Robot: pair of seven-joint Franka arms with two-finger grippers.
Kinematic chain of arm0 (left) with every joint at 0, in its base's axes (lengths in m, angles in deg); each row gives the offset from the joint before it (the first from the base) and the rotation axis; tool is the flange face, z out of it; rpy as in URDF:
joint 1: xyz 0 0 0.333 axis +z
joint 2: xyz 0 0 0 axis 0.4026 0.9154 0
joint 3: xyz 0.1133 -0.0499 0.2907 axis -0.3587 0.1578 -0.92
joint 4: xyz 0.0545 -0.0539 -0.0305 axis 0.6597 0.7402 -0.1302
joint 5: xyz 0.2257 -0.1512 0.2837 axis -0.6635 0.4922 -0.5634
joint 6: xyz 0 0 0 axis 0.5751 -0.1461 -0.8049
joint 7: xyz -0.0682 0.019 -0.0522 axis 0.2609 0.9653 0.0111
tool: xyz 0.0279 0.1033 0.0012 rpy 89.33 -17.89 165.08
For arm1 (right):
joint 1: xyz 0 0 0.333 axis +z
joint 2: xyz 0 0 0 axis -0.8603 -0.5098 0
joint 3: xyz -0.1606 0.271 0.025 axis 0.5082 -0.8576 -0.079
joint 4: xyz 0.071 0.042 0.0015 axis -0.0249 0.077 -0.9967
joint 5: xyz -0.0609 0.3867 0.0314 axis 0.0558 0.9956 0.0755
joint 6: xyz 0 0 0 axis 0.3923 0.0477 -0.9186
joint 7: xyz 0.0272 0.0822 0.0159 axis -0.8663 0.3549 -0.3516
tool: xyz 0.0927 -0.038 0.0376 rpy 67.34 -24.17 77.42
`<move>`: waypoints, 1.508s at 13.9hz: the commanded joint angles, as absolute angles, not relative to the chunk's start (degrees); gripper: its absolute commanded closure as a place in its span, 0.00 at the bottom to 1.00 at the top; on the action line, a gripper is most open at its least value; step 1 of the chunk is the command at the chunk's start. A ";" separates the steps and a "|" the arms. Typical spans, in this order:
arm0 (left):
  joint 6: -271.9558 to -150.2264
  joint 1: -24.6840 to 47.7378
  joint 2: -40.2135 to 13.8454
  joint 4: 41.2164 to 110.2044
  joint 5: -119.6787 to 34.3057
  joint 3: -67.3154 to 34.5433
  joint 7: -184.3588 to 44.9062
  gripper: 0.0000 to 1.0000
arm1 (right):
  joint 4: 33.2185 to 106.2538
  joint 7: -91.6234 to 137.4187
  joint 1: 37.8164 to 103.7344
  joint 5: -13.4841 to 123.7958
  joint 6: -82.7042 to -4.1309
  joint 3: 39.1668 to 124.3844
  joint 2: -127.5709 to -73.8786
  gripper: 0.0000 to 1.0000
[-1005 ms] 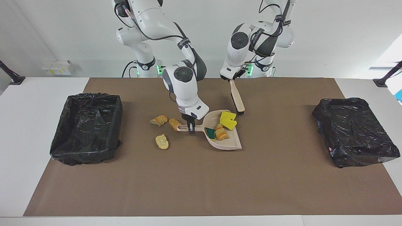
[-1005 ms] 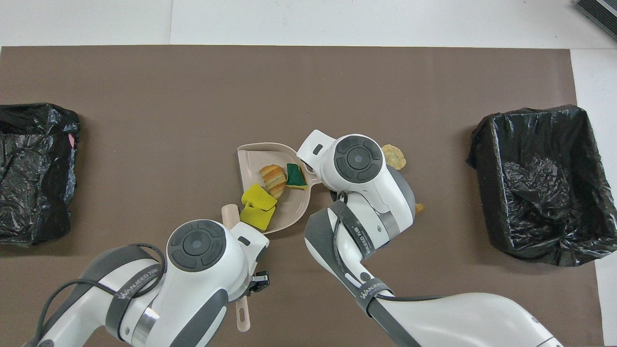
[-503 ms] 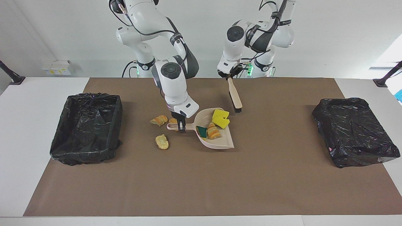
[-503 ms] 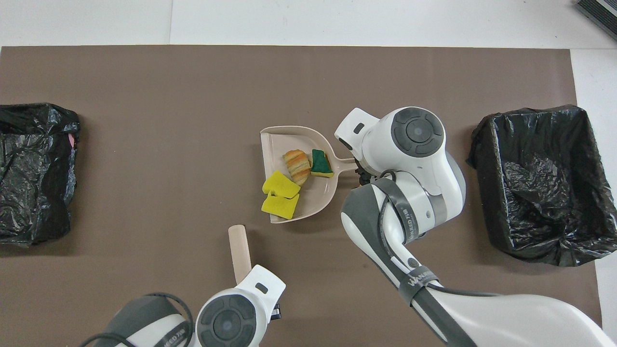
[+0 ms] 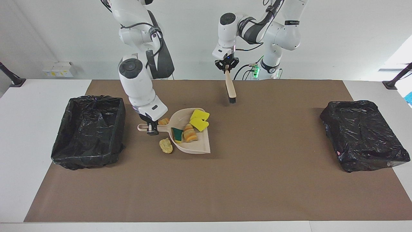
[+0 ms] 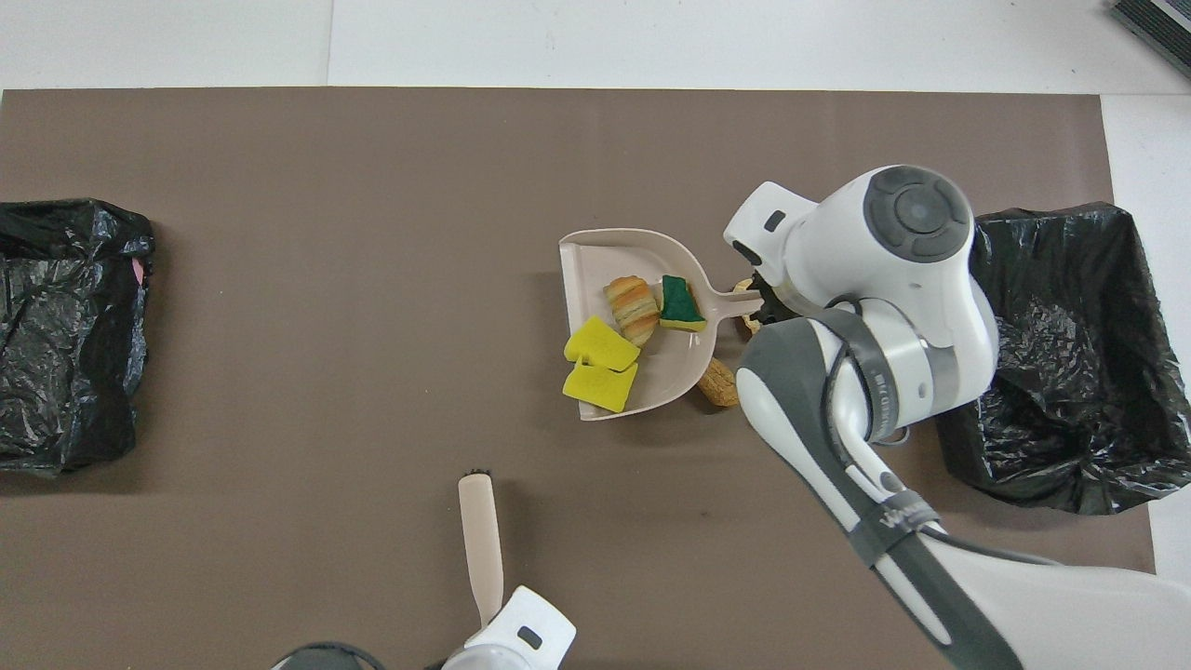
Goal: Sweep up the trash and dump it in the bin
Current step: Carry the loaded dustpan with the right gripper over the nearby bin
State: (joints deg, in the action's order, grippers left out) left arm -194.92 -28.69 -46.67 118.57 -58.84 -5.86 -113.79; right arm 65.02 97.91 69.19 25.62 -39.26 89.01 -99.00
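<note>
- Beige brush [image 5: 229,88] hangs from our left gripper [image 5: 227,66], whose fingers are clamped on its handle; it is raised over the brown mat [image 5: 257,180] at the robots' end of the table, bristles down.
- Our right gripper [image 5: 150,128] is closed on the handle of the beige dustpan [image 5: 196,146], which it holds over the mat between the middle and the open bin [image 5: 88,130] at the right arm's end.
- In the pan we see four pieces of trash: two yellow sponge pieces [image 5: 199,120], a green-topped sponge [image 5: 176,133] and a striped bread lump [image 5: 190,134].
- An orange-brown lump [image 5: 163,121] shows just beside the pan's handle, on the side nearer the robots.
- A yellowish lump [image 5: 166,145] lies on the mat, farther from the robots than the handle and close to the pan's edge.
- A second black-bagged bin [image 5: 362,135] sits at the left arm's end, well apart from everything else.
</note>
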 commanded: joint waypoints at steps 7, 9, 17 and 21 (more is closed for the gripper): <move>-199.80 -28.38 -43.73 121.20 -56.85 -6.93 -112.39 1.00 | 60.29 108.23 56.29 24.49 -32.52 89.15 -95.94 1.00; -199.62 -27.85 -43.46 121.20 -56.13 -7.02 -110.36 1.00 | 60.29 108.50 54.70 20.98 -30.94 89.06 -94.27 1.00; -193.67 -13.55 -32.67 104.37 -56.83 -7.28 -95.44 0.00 | 60.81 116.84 44.42 11.14 -29.18 89.06 -90.66 1.00; -189.87 -1.95 -29.40 91.25 -64.65 -7.28 -86.83 0.00 | 63.35 118.08 37.58 2.61 -34.34 88.98 -88.91 1.00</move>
